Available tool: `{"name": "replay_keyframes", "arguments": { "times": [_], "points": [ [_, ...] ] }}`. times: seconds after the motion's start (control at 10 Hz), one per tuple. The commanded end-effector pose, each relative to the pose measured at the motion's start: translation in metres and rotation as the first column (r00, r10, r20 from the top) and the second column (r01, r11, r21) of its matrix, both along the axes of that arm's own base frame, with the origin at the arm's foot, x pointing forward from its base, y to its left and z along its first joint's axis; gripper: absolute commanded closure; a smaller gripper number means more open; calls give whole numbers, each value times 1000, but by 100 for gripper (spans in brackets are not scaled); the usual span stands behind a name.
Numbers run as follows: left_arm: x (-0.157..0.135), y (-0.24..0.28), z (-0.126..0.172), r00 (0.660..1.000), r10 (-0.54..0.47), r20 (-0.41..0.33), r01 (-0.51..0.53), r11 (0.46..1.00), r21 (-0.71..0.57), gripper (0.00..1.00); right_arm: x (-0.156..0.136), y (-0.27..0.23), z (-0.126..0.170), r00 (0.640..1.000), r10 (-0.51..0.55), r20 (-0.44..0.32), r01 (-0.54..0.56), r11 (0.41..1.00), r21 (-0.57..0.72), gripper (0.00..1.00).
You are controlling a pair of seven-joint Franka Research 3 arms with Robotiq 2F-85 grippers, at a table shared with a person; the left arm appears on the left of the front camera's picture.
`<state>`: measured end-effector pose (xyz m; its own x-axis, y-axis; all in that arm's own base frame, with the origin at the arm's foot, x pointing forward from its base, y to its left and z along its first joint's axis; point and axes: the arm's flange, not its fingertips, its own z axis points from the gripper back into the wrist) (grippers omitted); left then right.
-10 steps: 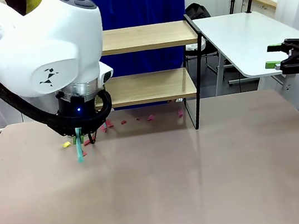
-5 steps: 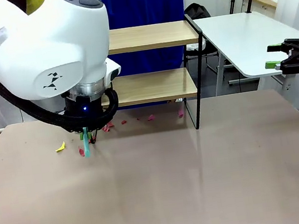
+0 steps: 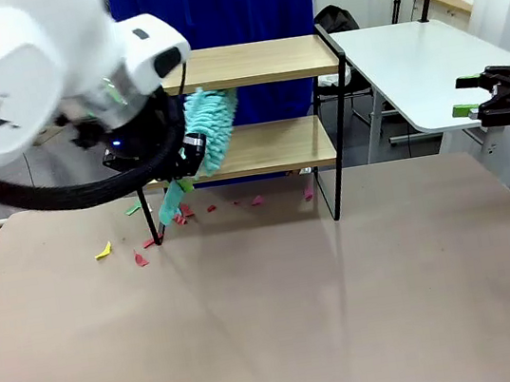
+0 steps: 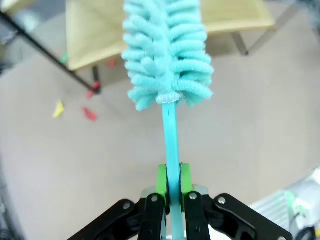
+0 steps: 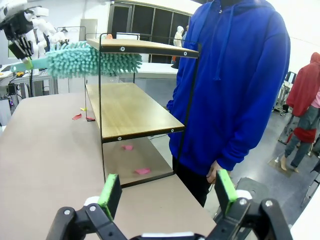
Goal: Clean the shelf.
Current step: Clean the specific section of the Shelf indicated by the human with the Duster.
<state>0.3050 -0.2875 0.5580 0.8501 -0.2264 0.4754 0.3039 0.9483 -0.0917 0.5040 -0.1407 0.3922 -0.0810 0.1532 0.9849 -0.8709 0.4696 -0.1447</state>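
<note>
My left gripper [image 4: 172, 181] is clamped low on the duster's [image 4: 167, 60] thin handle. Its fluffy head looks light and soft, so I judge it safe on the rigid shelf [image 3: 258, 149]. My right gripper [image 5: 167, 192] gapes, empty.

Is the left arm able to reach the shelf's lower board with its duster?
Probably yes: the left claw is shut on the duster, whose head hangs at the open front of the shelf, above the lower board, nothing between.
</note>
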Motion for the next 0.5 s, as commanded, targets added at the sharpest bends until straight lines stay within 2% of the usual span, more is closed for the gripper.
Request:
{"name": "replay_keyframes", "arguments": {
  "times": [0.0, 0.1, 0.3, 0.4],
  "points": [
    [-23, 47, 0, 959, -273, -78, 268, 961, -66, 87, 0, 1, 3, 1000, 0, 6, 0, 1000, -1, 0],
    [-34, 56, 6, 925, -366, -100, 364, 930, -43, 87, 0, 1, 3, 1000, 0, 6, 0, 1000, -1, 0],
    [-47, 70, 13, 860, -478, -179, 489, 872, 20, 87, 0, 1, 3, 1000, 0, 6, 0, 1000, -1, 0],
    [-52, 79, 15, 811, -533, -239, 560, 827, 56, 87, 0, 1, 3, 1000, 0, 6, 0, 1000, -1, 0]
  ]
}}
